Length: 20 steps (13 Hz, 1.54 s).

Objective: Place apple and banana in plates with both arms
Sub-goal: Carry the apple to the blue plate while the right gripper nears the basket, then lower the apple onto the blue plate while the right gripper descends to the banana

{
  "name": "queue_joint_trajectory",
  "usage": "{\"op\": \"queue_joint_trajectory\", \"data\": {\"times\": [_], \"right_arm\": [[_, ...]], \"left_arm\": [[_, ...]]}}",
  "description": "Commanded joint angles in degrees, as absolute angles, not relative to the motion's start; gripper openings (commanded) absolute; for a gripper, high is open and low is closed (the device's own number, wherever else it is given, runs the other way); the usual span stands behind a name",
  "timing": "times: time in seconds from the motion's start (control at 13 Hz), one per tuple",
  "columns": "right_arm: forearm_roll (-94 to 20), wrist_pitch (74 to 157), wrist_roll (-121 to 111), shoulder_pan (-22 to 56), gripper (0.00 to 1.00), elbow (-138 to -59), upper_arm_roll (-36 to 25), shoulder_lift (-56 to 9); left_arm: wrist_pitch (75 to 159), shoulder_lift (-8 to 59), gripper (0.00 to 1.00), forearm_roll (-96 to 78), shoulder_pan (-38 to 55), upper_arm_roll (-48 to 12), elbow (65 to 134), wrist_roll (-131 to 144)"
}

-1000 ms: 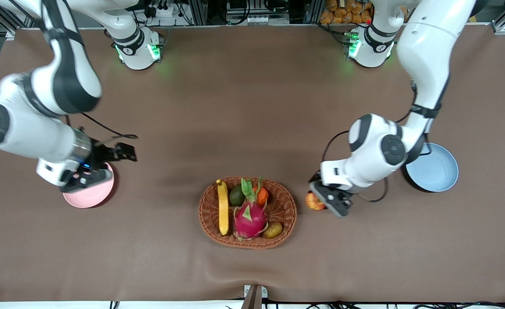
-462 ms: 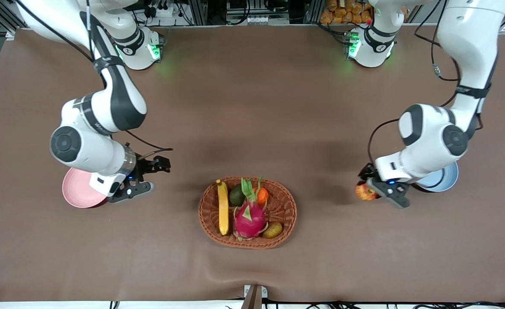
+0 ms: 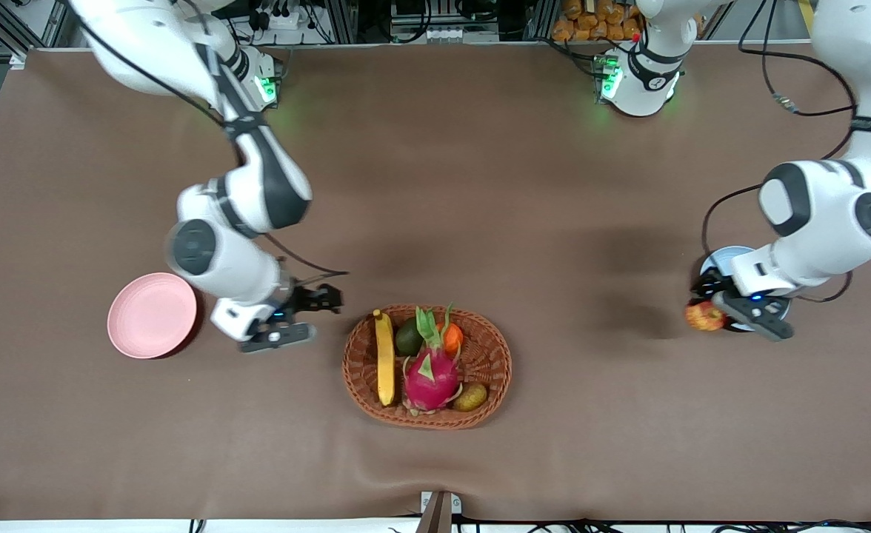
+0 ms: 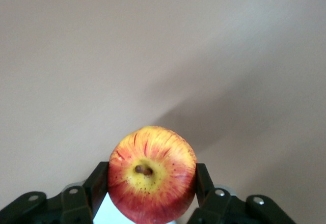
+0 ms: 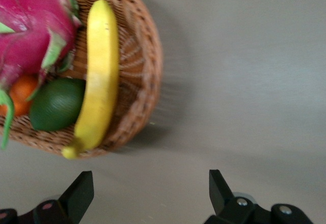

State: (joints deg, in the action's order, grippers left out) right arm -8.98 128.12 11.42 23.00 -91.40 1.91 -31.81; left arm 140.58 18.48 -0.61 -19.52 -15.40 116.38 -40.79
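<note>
Brown counter [image 3: 480, 185], wicker basket [image 3: 498, 363] at its middle. The apple [image 4: 152, 174] sits clamped between the left hand [image 3: 728, 311] fingers [image 4: 97, 186], up in the air over the edge of the blue plate [image 3: 724, 259] at the left arm's end. The banana [image 3: 384, 357] lies in the basket beside an avocado [image 3: 408, 337], dragon fruit [image 3: 430, 376], orange fruit [image 3: 453, 337] and kiwi-like fruit [image 3: 470, 397]. Right hand [image 5: 150, 193] spread wide, holding nothing, over bare counter between basket and pink plate [image 3: 152, 314], which has nothing in it.
</note>
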Motion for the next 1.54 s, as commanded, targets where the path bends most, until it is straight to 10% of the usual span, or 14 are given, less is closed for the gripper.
{"op": "queue_joint_trajectory", "data": {"times": [0.0, 0.92, 1.23, 1.38, 1.46], "right_arm": [[-6.2, 127.6, 17.7, 25.5, 1.00, -84.9, 1.3, -36.2], [-3.3, 136.9, 23.5, 28.8, 0.98, -84.8, 1.2, -40.7], [-3.3, 137.0, 23.6, 29.3, 0.81, -86.2, 1.2, -40.8], [-3.3, 137.0, 23.6, 29.4, 0.76, -86.3, 1.2, -41.1], [-3.3, 137.0, 23.7, 29.4, 0.76, -86.3, 1.2, -41.4]], "left_arm": [[140.3, 16.1, 0.42, 3.2, -24.2, -16.0, 120.0, -41.6], [147.4, 20.8, 0.48, 10.2, -32.9, -15.8, 124.1, -41.9], [147.4, 21.9, 0.52, 10.4, -32.9, -15.8, 124.1, -41.8], [147.4, 22.3, 0.71, 10.4, -33.0, -15.8, 124.1, -41.7], [147.4, 22.6, 1.00, 10.4, -33.0, -15.8, 124.0, -41.7]]}}
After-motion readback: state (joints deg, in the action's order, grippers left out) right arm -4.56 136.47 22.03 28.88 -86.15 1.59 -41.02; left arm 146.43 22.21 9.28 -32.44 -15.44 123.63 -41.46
